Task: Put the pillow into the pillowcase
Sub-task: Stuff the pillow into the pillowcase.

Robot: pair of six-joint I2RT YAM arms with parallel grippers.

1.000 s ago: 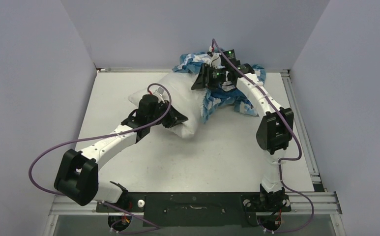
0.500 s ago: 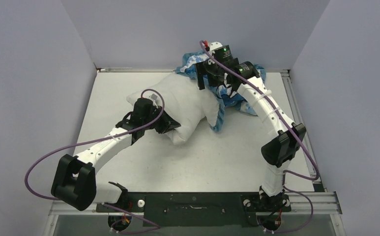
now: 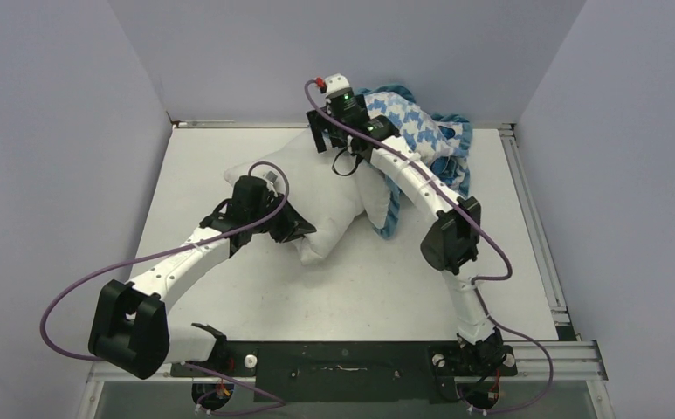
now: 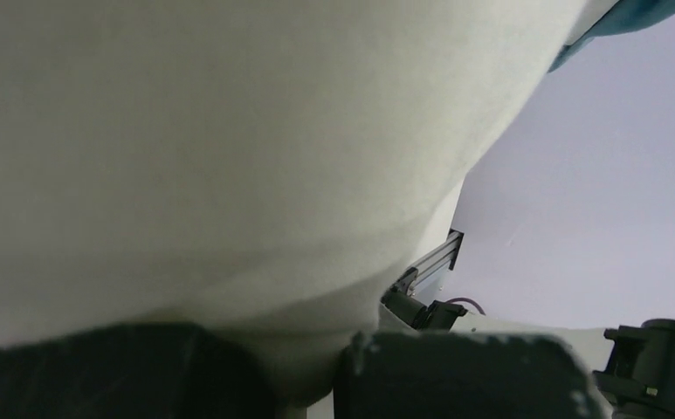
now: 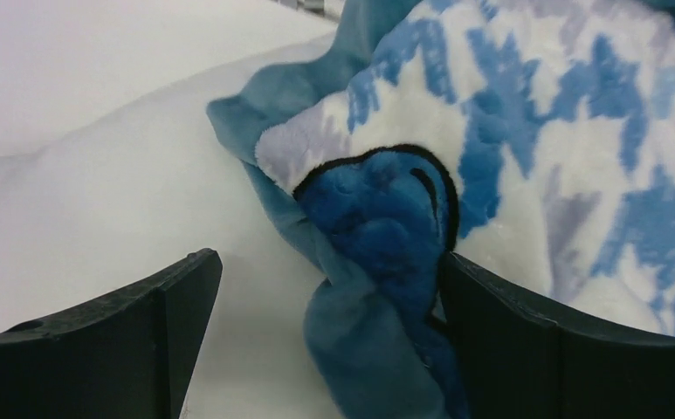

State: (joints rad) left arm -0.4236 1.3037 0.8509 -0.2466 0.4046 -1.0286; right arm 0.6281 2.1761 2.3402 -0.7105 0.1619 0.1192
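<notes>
The plump white pillow (image 3: 320,188) lies across the middle of the table, its right end covered by the pillowcase (image 3: 421,122), whose houndstooth face bunches at the back wall. A blue ruffled edge (image 3: 390,214) hangs over the pillow's near right side. My left gripper (image 3: 294,229) is shut on the pillow's near corner; white pillow fabric (image 4: 229,131) fills the left wrist view and is pinched at my left gripper (image 4: 307,384). My right gripper (image 3: 327,144) is open at the pillow's far edge. In its wrist view the pillowcase's blue edge (image 5: 377,349) lies loosely in my right gripper (image 5: 325,271), touching the right finger.
The white table (image 3: 229,288) is boxed in by grey walls on three sides. A metal rail (image 3: 534,218) runs along its right edge. Purple cables loop off both arms.
My right gripper opened and let go of the pillowcase, then swung left to the pillow's far edge. The pillowcase now spreads over the pillow's right end. The left arm drew the pillow slightly left.
</notes>
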